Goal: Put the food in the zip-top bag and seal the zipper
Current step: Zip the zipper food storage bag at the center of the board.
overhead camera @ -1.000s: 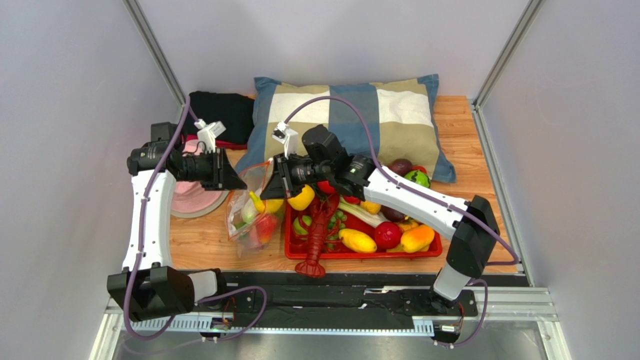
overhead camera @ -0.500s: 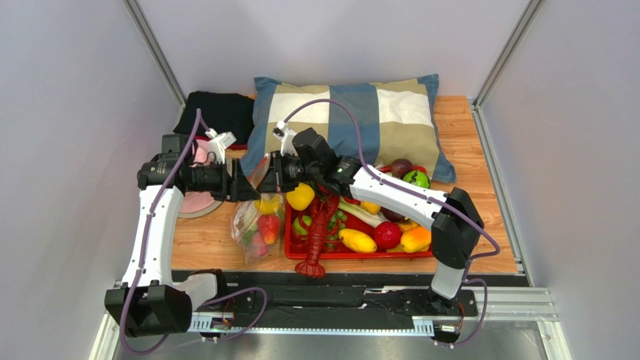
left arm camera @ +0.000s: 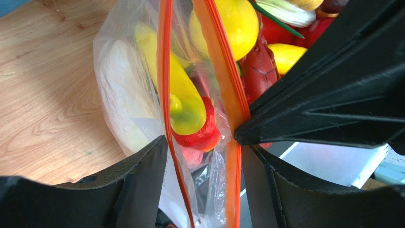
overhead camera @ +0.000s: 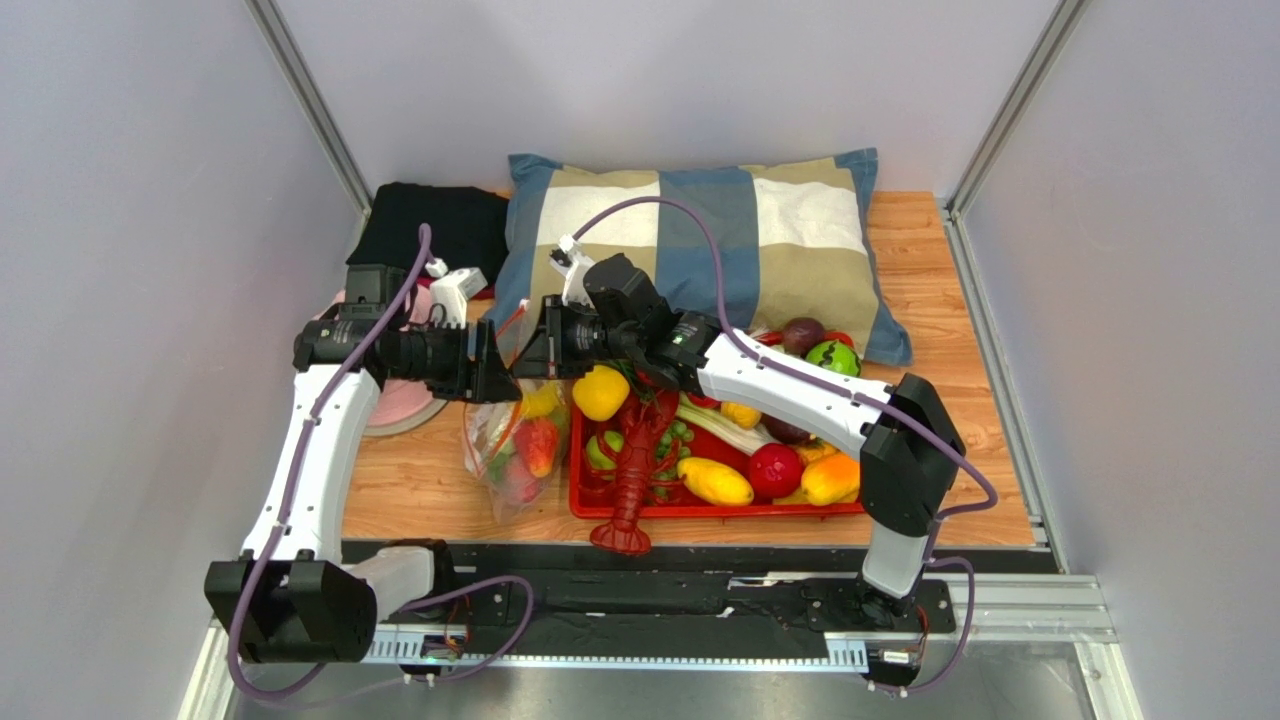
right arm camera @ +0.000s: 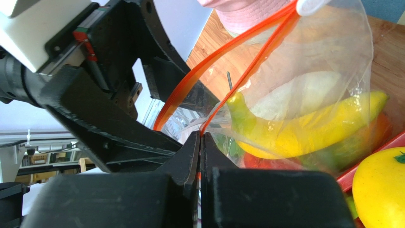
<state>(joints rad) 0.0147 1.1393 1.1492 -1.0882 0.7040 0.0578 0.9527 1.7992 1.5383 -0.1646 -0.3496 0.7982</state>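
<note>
The clear zip-top bag hangs left of the tray, and its mouth gapes. Inside it lie food pieces: a yellow banana and a red fruit. My right gripper is shut on one orange zipper strip at the mouth's end, holding the bag up. My left gripper is open, and both zipper strips run between its fingers without being pinched. In the top view the left gripper and right gripper meet above the bag.
A red tray right of the bag holds several toy foods, a yellow fruit and a red lobster. A checked pillow lies behind. A pink hat and a black cloth sit at the left.
My left gripper has opened and moved right, up to the bag's mouth. The right gripper shifted slightly left, still holding the strip, and the bag now hangs more upright.
</note>
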